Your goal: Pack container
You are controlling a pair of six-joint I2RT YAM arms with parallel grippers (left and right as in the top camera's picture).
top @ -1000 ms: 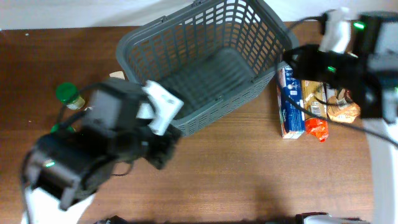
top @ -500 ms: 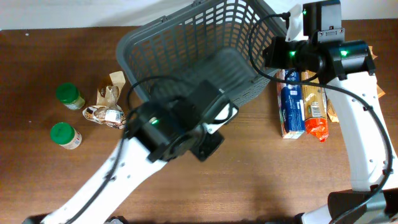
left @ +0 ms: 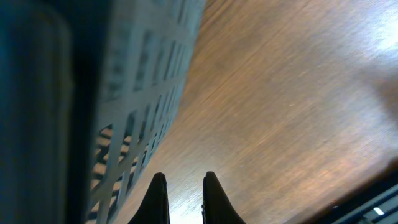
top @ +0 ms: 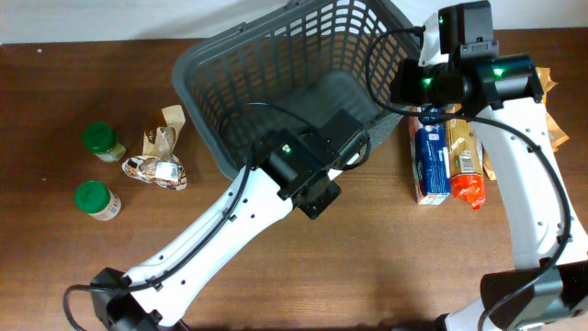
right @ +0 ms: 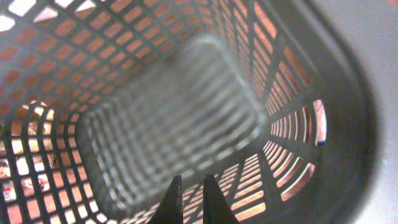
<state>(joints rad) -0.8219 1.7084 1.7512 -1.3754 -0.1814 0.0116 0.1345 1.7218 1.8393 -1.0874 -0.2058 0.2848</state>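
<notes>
A: Container first. Where is it?
B: The grey container stands on the wooden table toward the far edge. It is turned at an angle, with lattice walls and a thick rim.
A: Left gripper?
B: The left gripper is outside the container, well above the table beside its near wall. The wrist view has the slotted wall on one side and bare wood on the other. The fingers are narrow, with a thin gap and nothing between them.
A: Is it touching the wall?
B: Can't tell. From above, the left arm's wrist overlaps the container's near-left corner.
A: Right one?
B: The right gripper hangs over the container's right rim, and its camera looks down at the slotted floor. The fingers are drawn close, with a slim gap, gripping nothing.
A: Loose stuff?
B: Left of the container are the upper jar and the lower jar, both green-lidded and well apart from it. Crumpled packets lie between the jars and the container's left wall. Right of the container, a blue box lies just beside the right corner. An orange-tipped packet lies against the box's side away from the container. A tan bag sits farther right, partly behind the right arm.
</notes>
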